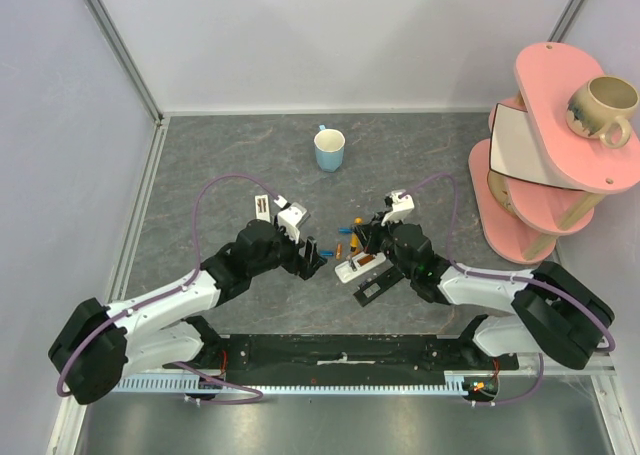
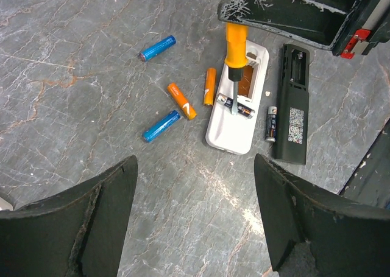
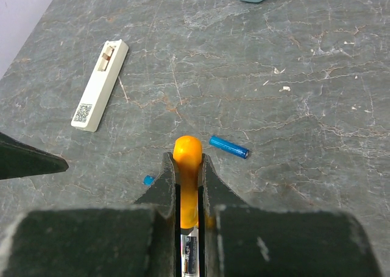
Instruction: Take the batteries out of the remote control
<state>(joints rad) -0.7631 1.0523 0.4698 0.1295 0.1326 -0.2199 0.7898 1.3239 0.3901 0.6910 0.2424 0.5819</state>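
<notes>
A white remote (image 2: 228, 131) lies back up with its battery bay open and a black cell (image 2: 242, 111) still in it. My right gripper (image 3: 187, 162) is shut on an orange-handled tool (image 3: 187, 152), and the tool's tip (image 2: 230, 101) rests at that cell. Two orange batteries (image 2: 182, 100) and two blue batteries (image 2: 161, 125) lie loose to the remote's left. A black remote (image 2: 291, 106) lies to its right, with a black cell (image 2: 270, 123) between the two. My left gripper (image 2: 195, 216) is open and empty, hovering just short of the white remote (image 1: 360, 267).
A second white remote (image 3: 99, 85) lies apart, back up. A blue cup (image 1: 329, 149) stands at the back of the table. A pink tiered shelf (image 1: 520, 225) with a beige mug (image 1: 603, 110) stands at the right. Walls close the table on three sides.
</notes>
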